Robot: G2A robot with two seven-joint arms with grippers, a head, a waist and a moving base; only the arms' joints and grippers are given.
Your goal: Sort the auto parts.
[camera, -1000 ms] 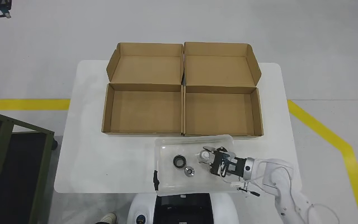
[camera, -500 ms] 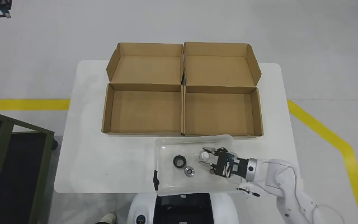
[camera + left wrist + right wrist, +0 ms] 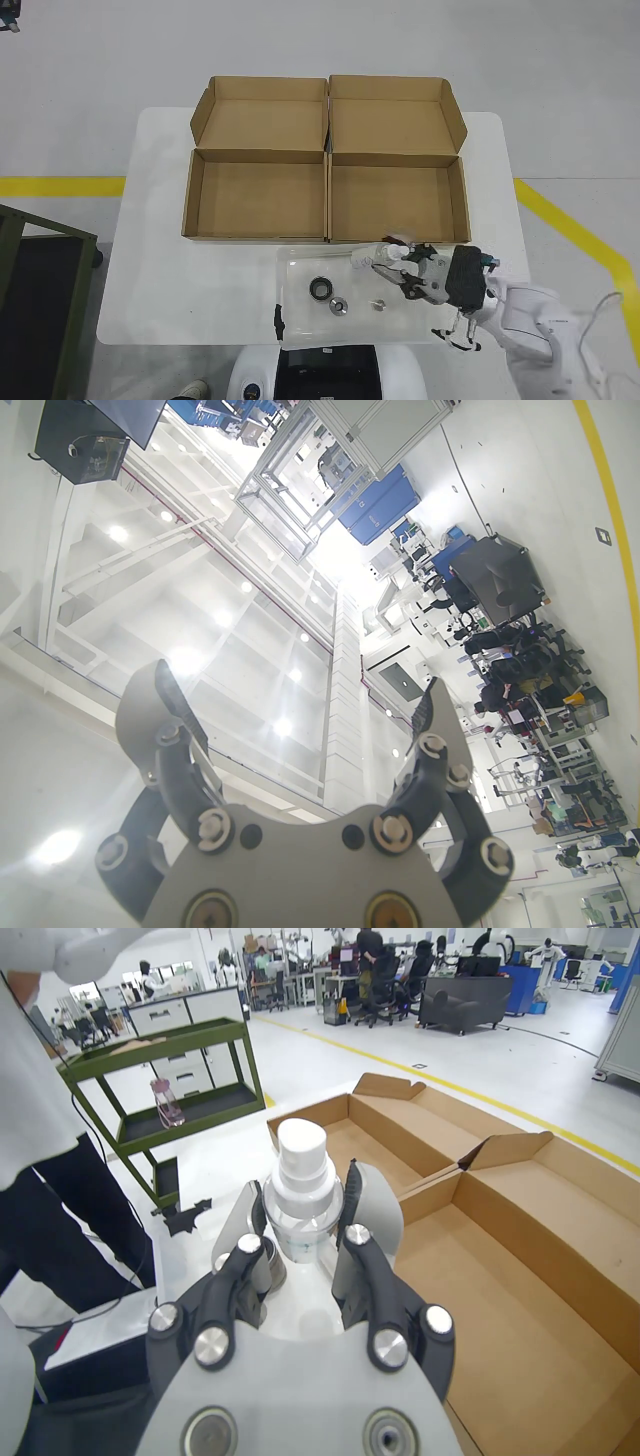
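— What have the right fingers (image 3: 372, 1208) got?

— They're closed on a part (image 3: 300, 1163) with a clear body and a white stepped cap. They pinch it across the body, and the cap sticks out past the tips.

— Where is it?

— In the air over the far rim of the tray (image 3: 283, 290), just beside the right box (image 3: 395, 205).

— Which step is that?

— The carry, I'd say: picked, not yet placed. The right box and the left box (image 3: 255, 200) are both bare, so nothing shows which sort goes where.

— What does the next move call for?

— A short carry over the box's near wall, high enough for the part to clear the cardboard. Then it should go down and the fingers open. The part looks round and smooth, so it may roll, and a low release seems wiser.

— What else lies in the tray?

— A dark ring (image 3: 320, 288), a metal piece (image 3: 339, 305) near it, and a smaller bit (image 3: 377, 304).

— And the left fingers (image 3: 150, 700)?

— Spread wide and holding nothing, pointing up at the ceiling, away from the table (image 3: 160, 250).
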